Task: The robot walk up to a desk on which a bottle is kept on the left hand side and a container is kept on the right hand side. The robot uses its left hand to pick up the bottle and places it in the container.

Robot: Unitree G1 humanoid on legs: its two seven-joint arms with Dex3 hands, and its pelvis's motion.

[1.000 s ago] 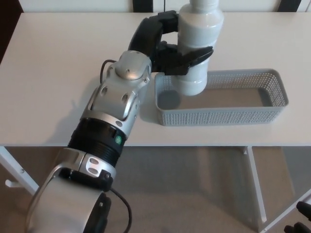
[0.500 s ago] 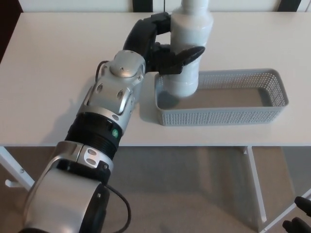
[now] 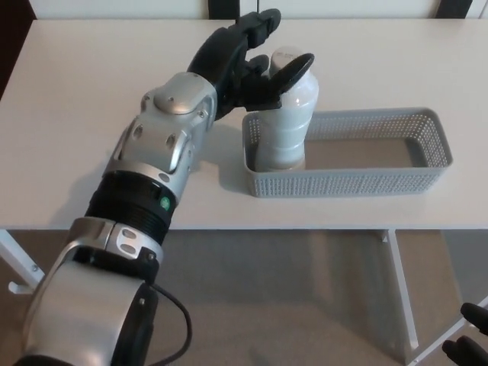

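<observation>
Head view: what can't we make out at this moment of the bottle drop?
- Bottle base, head view: hidden by the basket front wall, so contact with the floor is unclear.
- Left hand: fingers overlap the bottle top; touching or just clear cannot be told.
- Right hand: only fingertips show, the rest cut off by the bottom right corner.
- Desk: right end cut off by the picture's edge.

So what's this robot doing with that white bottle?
The robot's left hand has set a white bottle upright in the left end of a grey mesh container on the white desk. The fingers are spread, one still against the bottle's top, so it seems to be letting go. Only the fingertips of the right hand show, low by the desk's leg.
</observation>
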